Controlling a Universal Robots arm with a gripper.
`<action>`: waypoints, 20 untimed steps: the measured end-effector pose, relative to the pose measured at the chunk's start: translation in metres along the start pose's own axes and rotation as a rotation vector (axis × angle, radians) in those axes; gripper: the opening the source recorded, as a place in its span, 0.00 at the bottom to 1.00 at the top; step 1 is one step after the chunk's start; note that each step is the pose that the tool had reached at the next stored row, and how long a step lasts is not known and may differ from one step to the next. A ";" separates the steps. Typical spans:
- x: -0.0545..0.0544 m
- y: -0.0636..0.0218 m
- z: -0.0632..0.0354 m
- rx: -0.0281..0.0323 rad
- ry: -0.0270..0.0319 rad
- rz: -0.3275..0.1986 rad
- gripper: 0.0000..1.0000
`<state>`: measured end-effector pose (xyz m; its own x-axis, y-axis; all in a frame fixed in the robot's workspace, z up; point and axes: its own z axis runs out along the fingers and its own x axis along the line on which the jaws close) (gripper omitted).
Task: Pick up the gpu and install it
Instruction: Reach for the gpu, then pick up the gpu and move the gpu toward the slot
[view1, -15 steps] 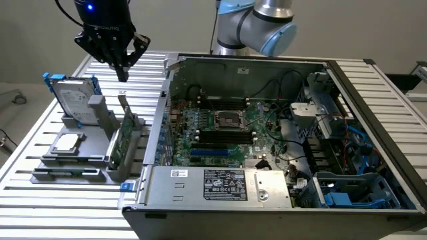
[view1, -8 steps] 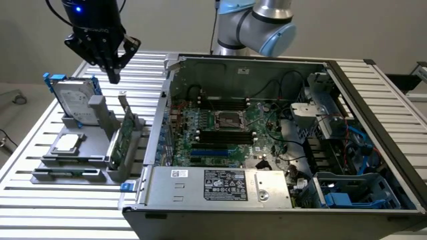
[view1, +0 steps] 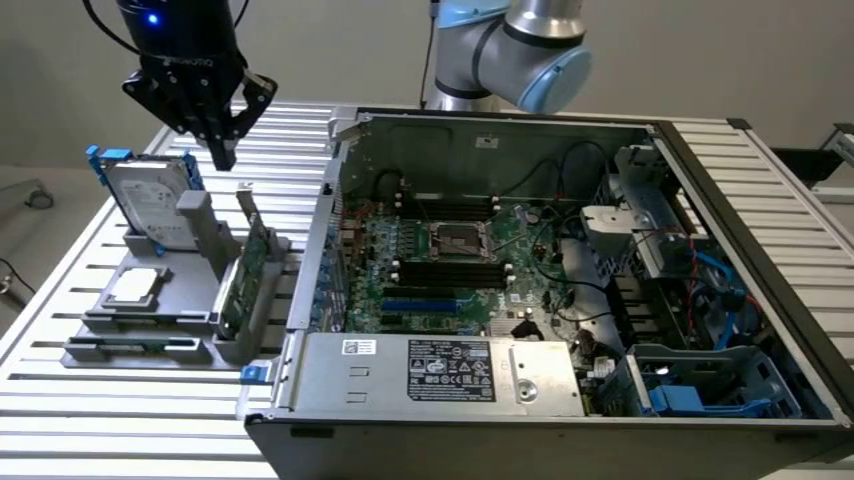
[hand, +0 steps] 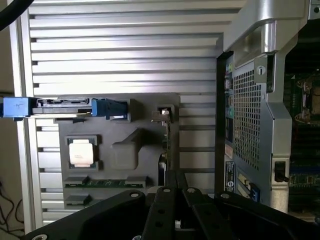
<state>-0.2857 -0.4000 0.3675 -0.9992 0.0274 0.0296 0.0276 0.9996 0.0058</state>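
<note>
The arm's black fingers (view1: 223, 150) are pressed together and pinch nothing. They hang point-down over the grey holder (view1: 134, 325) that sits on the slatted counter (view1: 80, 420). The gpu (view1: 240, 270) stands on edge in a slot of that holder, below the fingers and slightly toward the computer-case side of them. It is untouched, with clear air between the fingertips and the card's upper end. In the wrist view the closed fingers (hand: 172, 182) line up with the gpu (hand: 168, 137), which shows edge-on as a thin green strip with its silver bracket (hand: 162, 114) at the end farthest from the fingers.

On the side of the fingers away from the case, the hard drive (view1: 140, 195) in its blue frame stands upright in the holder, lower than the fingertips. The square silver processor chip (view1: 134, 285) lies flat in a recess of the holder, lower again than the drive. The open computer case (view1: 561, 130) rests on the counter beyond the gpu from the fingers — its motherboard (view1: 454, 260) faces up, with a silver power supply (view1: 441, 370) along its near edge.
</note>
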 end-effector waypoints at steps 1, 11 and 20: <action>0.001 0.0000 0.0001 -0.0001 -0.0003 -0.001 0.11; 0.001 -0.0001 0.0001 0.0000 -0.0001 -0.001 0.11; 0.001 -0.0001 0.0001 0.0000 -0.0002 -0.001 0.24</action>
<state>-0.2867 -0.4001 0.3675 -0.9992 0.0265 0.0294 0.0267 0.9996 0.0058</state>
